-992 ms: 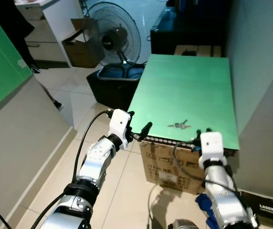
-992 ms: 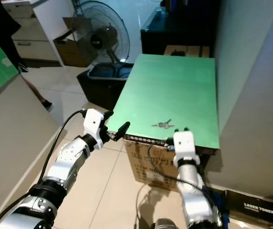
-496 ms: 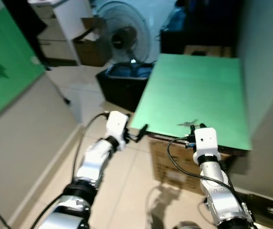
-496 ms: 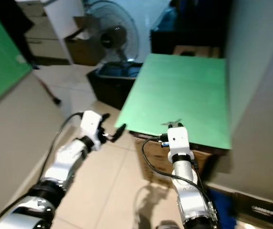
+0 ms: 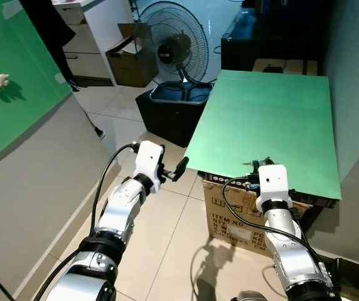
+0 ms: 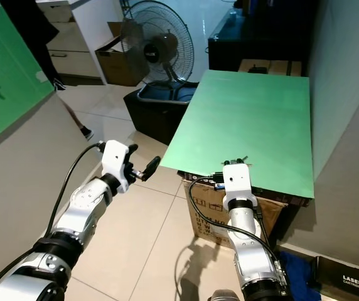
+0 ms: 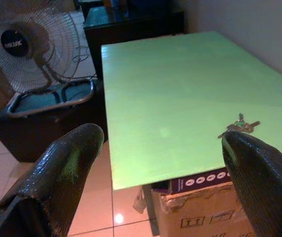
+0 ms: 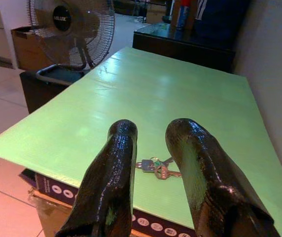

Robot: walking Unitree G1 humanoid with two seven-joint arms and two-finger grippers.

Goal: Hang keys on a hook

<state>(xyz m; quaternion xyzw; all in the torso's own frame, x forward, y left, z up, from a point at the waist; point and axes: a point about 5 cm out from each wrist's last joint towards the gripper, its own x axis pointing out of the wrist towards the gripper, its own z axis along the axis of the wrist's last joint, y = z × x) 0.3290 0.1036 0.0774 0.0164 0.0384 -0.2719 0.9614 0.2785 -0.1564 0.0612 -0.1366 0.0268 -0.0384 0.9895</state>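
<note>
Green board, keys just beyond right pincer fingertips.

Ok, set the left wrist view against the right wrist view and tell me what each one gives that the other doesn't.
Left wrist view: the left hand, fingers spread wide, off the board's near corner, with the keys far across by the near edge.
Right wrist view: the right hand, fingers open, lined up on the keys just past the tips, not yet touching; a red-topped can on the dark cabinet.
Shared: the green board, the keys lying on it, the fan.
</note>
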